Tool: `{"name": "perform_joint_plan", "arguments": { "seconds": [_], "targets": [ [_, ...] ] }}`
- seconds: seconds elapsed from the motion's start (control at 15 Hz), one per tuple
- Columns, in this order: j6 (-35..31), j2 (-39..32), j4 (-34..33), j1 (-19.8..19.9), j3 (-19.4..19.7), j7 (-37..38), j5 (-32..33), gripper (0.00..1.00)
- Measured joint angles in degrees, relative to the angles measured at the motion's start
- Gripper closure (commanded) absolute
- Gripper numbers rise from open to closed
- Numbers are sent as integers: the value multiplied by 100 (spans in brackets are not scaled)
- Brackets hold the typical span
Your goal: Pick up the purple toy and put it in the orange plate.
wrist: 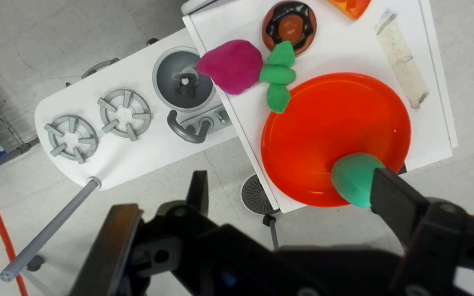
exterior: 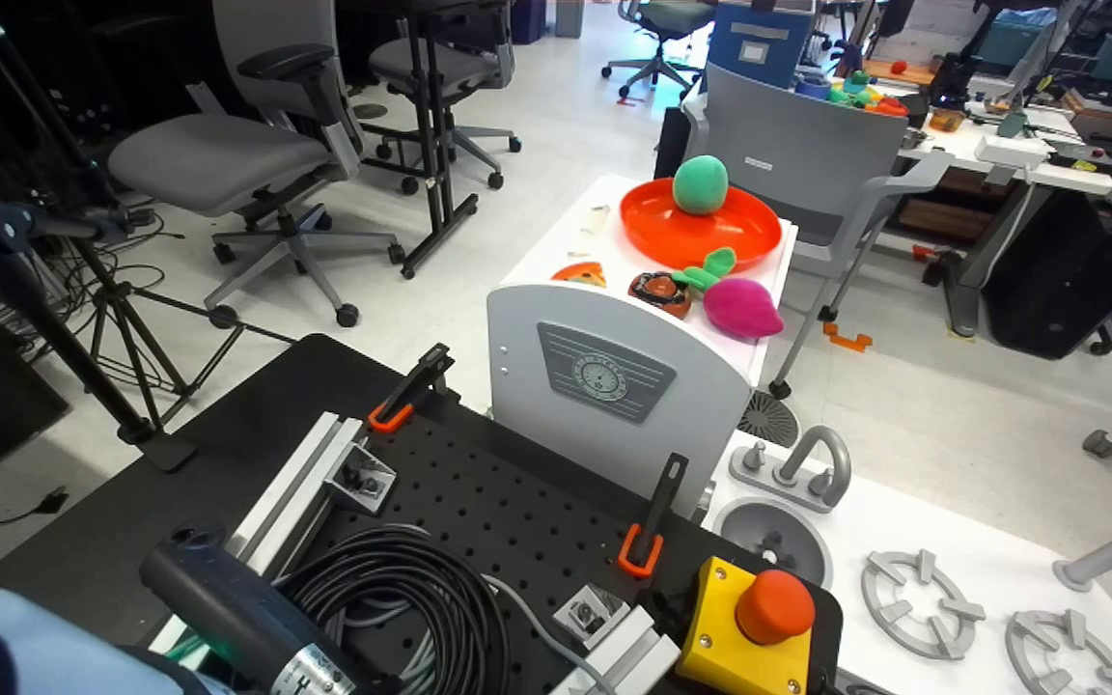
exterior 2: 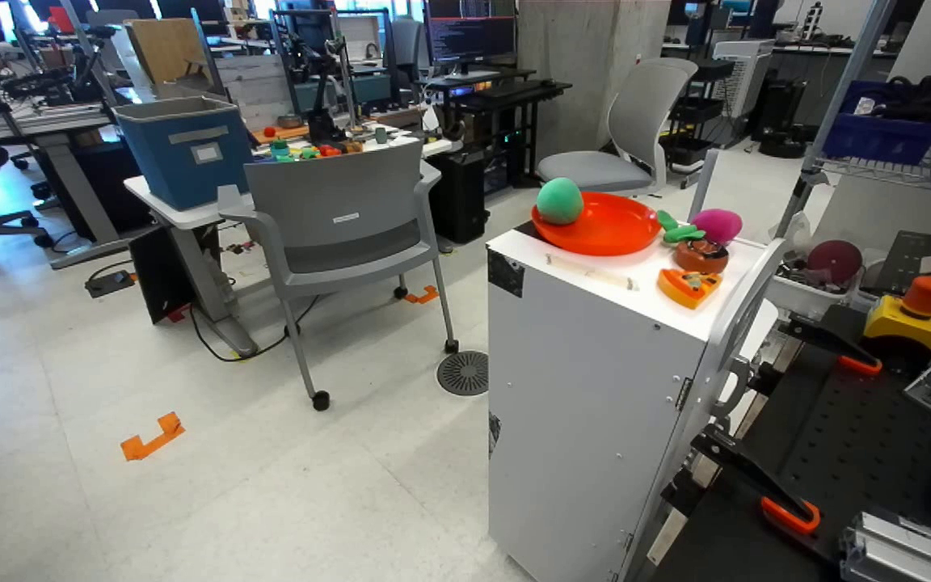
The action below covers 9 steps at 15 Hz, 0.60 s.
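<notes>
The purple toy, magenta with green leaves, lies on the white counter top in all views, its leaves pointing at the orange plate. In the wrist view one leaf overlaps the plate's rim. Both exterior views show the purple toy beside the orange plate. My gripper is open with nothing between its fingers, above the plate's near edge and the floor in the wrist view. One finger covers part of the green ball. Only the second exterior view shows the gripper.
A green ball sits in the plate. Next to the purple toy lie a brown doughnut toy and a pizza-slice toy. A toy sink with a grey faucet adjoins the counter. An upright grey panel borders the counter.
</notes>
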<state>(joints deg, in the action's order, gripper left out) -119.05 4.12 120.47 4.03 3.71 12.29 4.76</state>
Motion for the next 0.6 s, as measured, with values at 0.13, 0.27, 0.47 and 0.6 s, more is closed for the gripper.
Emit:
{"name": "perform_joint_plan", "arguments": {
  "seconds": [0.13,0.27,0.47,0.6],
  "targets": [
    [-395,-14,98,-10,-18,-34,14,0],
    [-787,-18,208,-13,-29,-35,10,0],
    [-1296,-19,345,-15,-35,-51,-11,0],
    [-1444,-21,388,-17,-35,-149,-63,0]
  ]
}}
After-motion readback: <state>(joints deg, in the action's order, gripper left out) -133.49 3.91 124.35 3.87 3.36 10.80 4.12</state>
